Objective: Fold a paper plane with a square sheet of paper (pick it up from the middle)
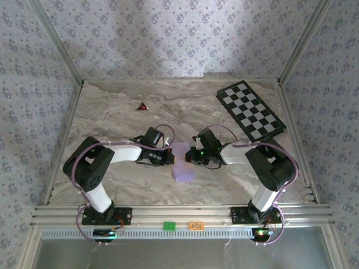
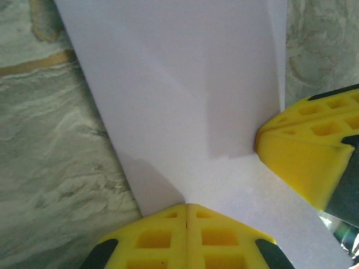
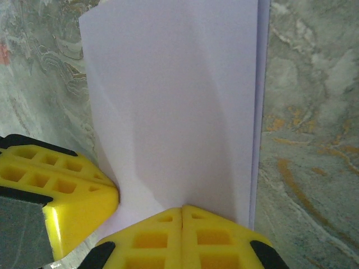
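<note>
Looking down from above, you see the sheet (image 1: 183, 168) on the marbled tabletop (image 1: 112, 112), left of the board (image 1: 251, 110) and closer to the arm bases than the board is. It is pale lilac, creased, and folded narrower than it is long. Your left hand (image 1: 170, 157) reaches it from the side away from the board and your right hand (image 1: 192, 157) from the board's side. The two tips stand near each other over the sheet's middle.

From the left wrist, your left hand's (image 2: 187, 208) yellow fingers are pressed together, their tips on the sheet (image 2: 185, 84) where a shadowed crease begins. The right hand (image 2: 266, 137) comes in at the right of that view, fingers likewise together, tip against the paper.

The right wrist gives you the mirror. The right hand (image 3: 182, 210) is together at the bottom and the left hand (image 3: 115, 193) sits at lower left. The sheet (image 3: 179, 101) runs away from both, with a doubled edge along its right side. You cannot tell whether either hand has paper nipped between its fingers or merely bears on it.

The triangle (image 1: 142, 106), small and dark red, sits well left of the board and farther from the arms than the sheet. The board lies flat, well apart from both hands.
</note>
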Tool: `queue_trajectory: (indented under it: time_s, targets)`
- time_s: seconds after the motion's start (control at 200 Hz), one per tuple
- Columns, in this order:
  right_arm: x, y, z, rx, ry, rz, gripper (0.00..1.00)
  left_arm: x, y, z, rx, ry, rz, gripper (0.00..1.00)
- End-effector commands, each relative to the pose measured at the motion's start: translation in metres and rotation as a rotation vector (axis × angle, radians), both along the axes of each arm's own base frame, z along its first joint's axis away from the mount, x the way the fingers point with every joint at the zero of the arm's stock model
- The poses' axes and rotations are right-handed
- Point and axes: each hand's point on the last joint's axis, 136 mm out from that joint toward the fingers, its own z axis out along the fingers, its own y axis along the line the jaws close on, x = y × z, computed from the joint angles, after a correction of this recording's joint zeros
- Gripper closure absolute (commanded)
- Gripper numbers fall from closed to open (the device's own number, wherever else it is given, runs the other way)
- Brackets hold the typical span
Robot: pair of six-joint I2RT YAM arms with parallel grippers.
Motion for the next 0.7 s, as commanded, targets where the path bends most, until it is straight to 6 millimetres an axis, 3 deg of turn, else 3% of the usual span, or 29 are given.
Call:
queue_trajectory:
  time_s: [0.0,0.12,0.23,0.45,0.695]
  targets:
    - [-0.029,-0.054,-0.060,-0.275,0.138,-0.076,1.00,-0.004,0.008,0.009,0.038,0.008,0.015,1.00]
    - [-0.028,-0.055,-0.057,-0.298,0.121,-0.072,1.00,0.004,-0.001,0.040,-0.032,-0.034,0.051,1.00]
    - [-0.026,-0.054,-0.054,-0.304,0.108,-0.068,1.00,0.006,-0.002,0.056,-0.078,-0.053,0.085,1.00]
    - [-0.030,-0.059,-0.054,-0.334,0.110,-0.058,1.00,0.003,-0.005,0.066,-0.119,-0.058,0.090,1.00]
    - [-0.032,-0.056,-0.059,-0.317,0.128,-0.049,1.00,-0.005,-0.008,0.059,-0.151,-0.031,0.068,1.00]
